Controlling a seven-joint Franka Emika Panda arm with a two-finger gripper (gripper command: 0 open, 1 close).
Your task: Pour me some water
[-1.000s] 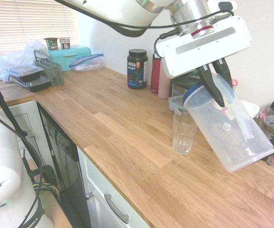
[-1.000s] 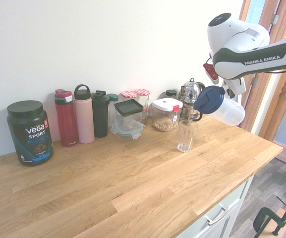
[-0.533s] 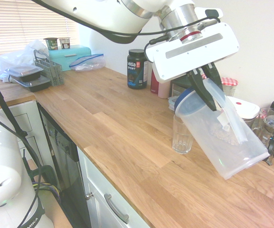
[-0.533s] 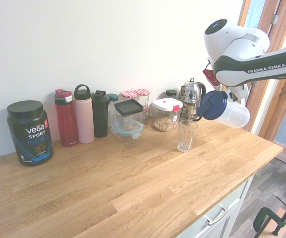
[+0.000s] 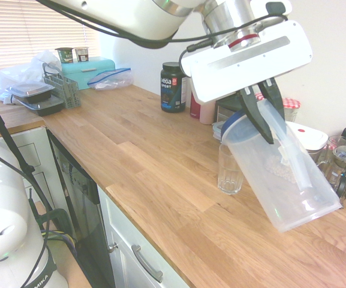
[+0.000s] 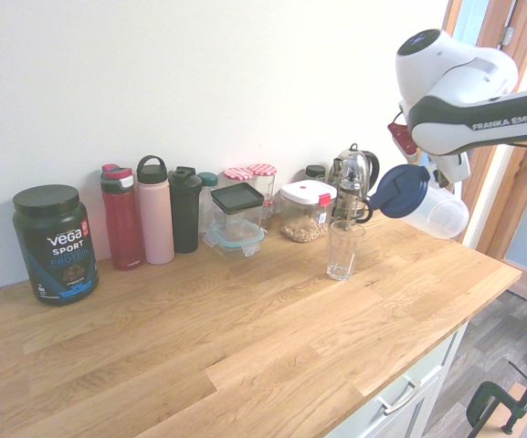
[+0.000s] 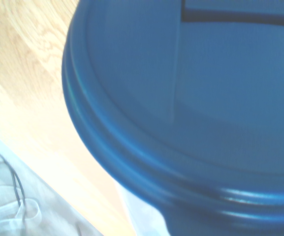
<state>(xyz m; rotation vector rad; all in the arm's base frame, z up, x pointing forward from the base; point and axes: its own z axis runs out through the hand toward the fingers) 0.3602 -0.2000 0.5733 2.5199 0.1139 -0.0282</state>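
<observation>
Wooden counter (image 5: 155, 162): glass (image 5: 231, 168) fronts jars (image 6: 252, 173), under tilted pitcher (image 5: 280, 171).

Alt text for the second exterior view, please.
A white robot arm's gripper holds a clear jug with a blue lid tipped sideways above and to the right of an empty drinking glass on a wooden counter. Bottles, jars and containers line the wall behind.
</observation>
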